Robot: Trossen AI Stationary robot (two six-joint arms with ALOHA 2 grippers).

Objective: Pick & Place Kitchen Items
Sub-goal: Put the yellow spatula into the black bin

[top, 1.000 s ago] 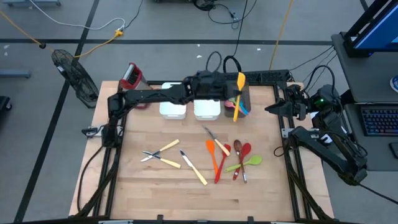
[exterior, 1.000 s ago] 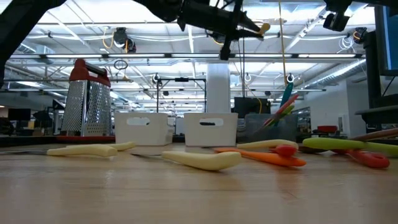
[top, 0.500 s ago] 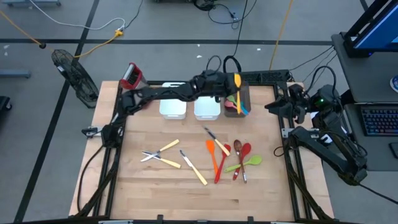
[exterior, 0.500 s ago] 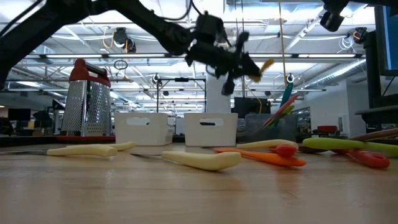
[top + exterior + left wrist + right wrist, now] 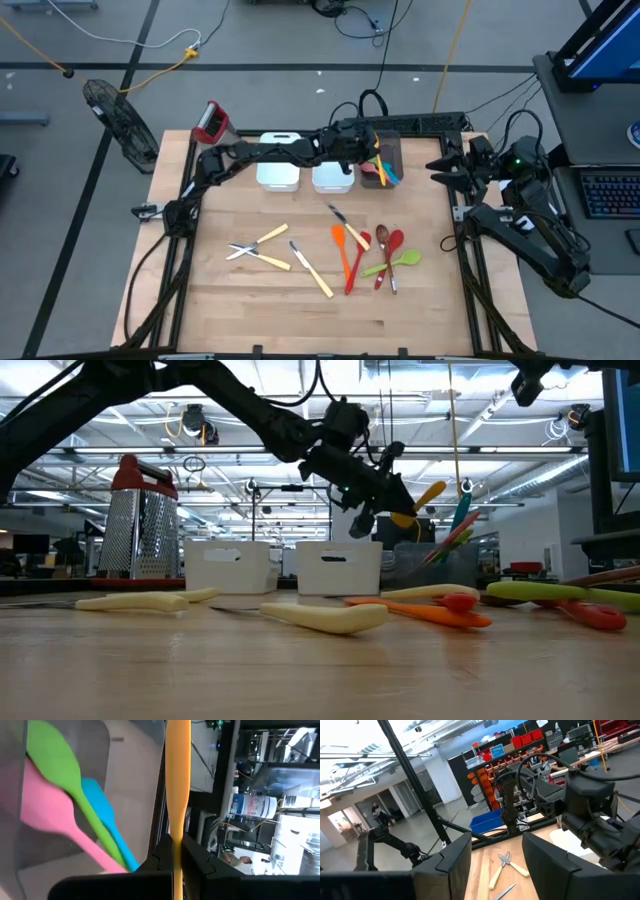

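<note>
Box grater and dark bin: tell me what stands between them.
Two white bins stand side by side between the box grater and the dark bin, as the high view shows.

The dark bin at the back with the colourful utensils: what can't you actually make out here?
- Dark bin, high view: the left claw covers part of it, so its contents cannot be counted.
- Yellow utensil, left wrist view: cut off by the picture's edge.
- Low view: the bin's inside is hidden by its wall.

Overhead looks straight down; your low view sits level with the table (image 5: 250, 300); both share the white bins (image 5: 338, 568).
</note>
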